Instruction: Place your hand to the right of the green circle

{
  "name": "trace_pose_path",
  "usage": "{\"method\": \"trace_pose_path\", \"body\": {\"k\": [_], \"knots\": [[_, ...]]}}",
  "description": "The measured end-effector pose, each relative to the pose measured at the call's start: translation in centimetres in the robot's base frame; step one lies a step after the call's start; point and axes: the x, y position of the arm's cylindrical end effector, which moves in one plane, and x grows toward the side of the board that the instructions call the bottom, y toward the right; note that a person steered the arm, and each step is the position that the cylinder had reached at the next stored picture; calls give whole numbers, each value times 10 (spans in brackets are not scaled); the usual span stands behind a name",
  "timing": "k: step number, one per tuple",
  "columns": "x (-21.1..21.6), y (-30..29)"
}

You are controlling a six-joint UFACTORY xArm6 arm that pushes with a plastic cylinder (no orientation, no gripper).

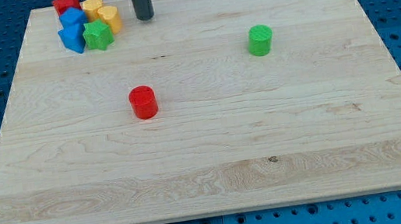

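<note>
Near the view's top, the rod's tip [144,17] rests beside the cluster of blocks [86,23], holding nothing. Well apart, toward the view's right, stands the green circle [260,40]. The approach looks barely begun; its right side remains unreached.

On the wooden board [210,181], the green cylinder [260,41] stands alone as the landmark: bare wood lies open on its right, toward the view's top and toward the view's bottom. Well to its lower left sits a lone red cylinder [143,103]. Far to its left, near the top edge, a tight cluster crowds the corner: red star [66,3], two blue blocks [72,29], green star [98,36], two yellow blocks [102,14]. My tip [144,17] stands just right of that cluster, with open wood between it and the green cylinder.
</note>
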Motion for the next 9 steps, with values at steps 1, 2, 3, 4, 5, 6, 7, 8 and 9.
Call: {"method": "trace_pose_path", "body": {"k": [1,2,3,4,5,6,7,8,9], "knots": [[0,-25],[0,-54],[-1,-61],[-3,-35],[-3,22],[-3,89],[7,149],[24,217],[73,267]]}}
